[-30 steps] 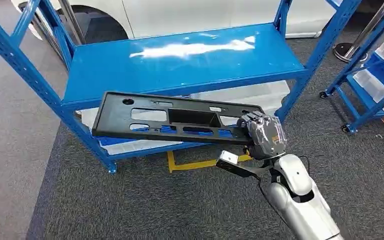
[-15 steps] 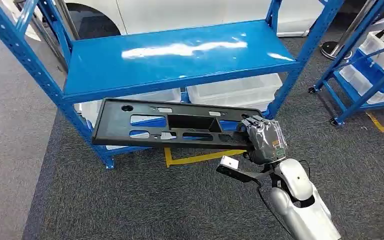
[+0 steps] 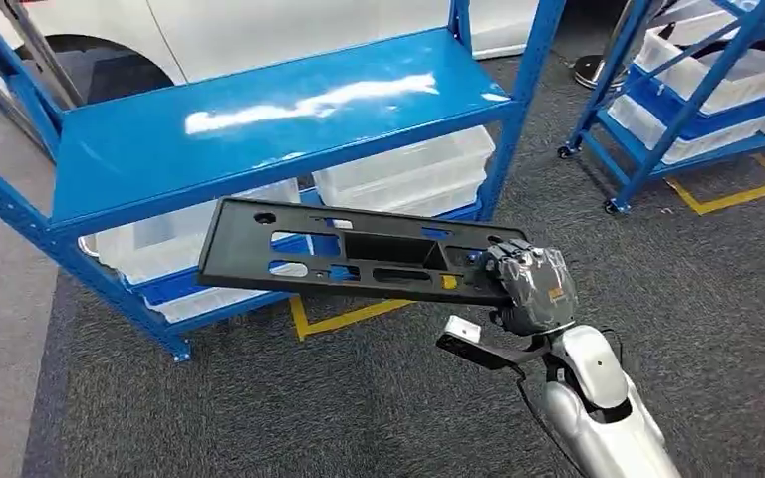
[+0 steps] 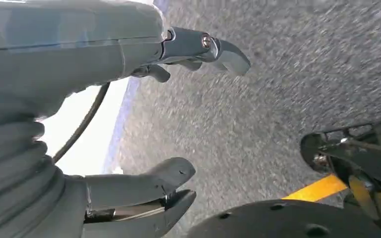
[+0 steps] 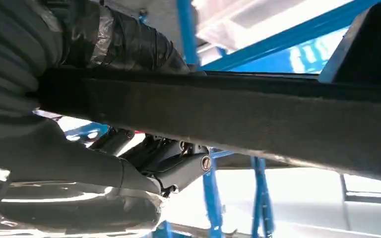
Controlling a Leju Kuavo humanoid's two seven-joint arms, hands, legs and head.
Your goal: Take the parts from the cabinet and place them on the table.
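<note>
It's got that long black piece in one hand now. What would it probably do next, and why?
Probably carry it on toward the table. The right hand grips one end of the black part, which hangs in the air clear of the blue rack. No table is in sight, so setting it down must wait.

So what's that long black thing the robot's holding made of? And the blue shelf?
The black part looks like moulded plastic: matte, dull black, with neat cut-out slots and holes, held at one end by the right hand. The blue shelf is probably painted metal: glossy, with bright light glare on top and thin, straight uprights. The see-through bins underneath look like clear plastic.
</note>
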